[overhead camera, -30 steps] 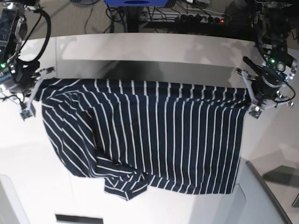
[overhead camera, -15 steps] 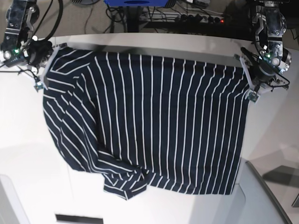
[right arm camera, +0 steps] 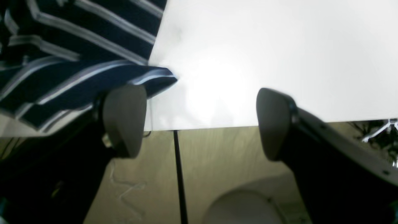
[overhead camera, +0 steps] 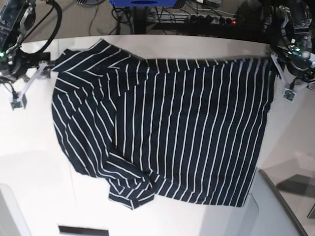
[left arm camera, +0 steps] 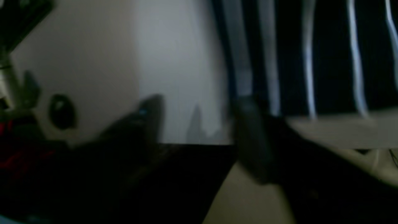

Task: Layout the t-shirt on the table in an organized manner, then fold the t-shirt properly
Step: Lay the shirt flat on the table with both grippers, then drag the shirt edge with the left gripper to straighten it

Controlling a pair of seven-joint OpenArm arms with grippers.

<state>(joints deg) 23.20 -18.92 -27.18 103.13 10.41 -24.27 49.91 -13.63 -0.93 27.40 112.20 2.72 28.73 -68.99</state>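
The t-shirt (overhead camera: 187, 128), dark navy with thin white stripes, lies spread on the white table (overhead camera: 29, 162), its top edge along the far rim. One sleeve is bunched at the near edge (overhead camera: 130, 194). My right gripper (overhead camera: 30, 81) hovers just left of the shirt's far left corner. In the right wrist view the right gripper (right arm camera: 199, 121) is open with only table and floor between its fingers, and the shirt corner (right arm camera: 155, 77) lies beside the left finger. My left gripper (overhead camera: 284, 76) stands at the far right corner. The blurred left wrist view shows the left gripper (left arm camera: 199, 124) open beside the shirt edge (left arm camera: 248, 62).
The table's curved far edge (overhead camera: 162, 38) runs just behind the shirt. Cables and a power strip (overhead camera: 211, 19) lie on the floor beyond it. A grey slanted surface (overhead camera: 278, 206) sits at the near right corner.
Both grippers carried the shirt's top edge toward the far rim, then opened and let go. The shirt now lies flatter and farther back.
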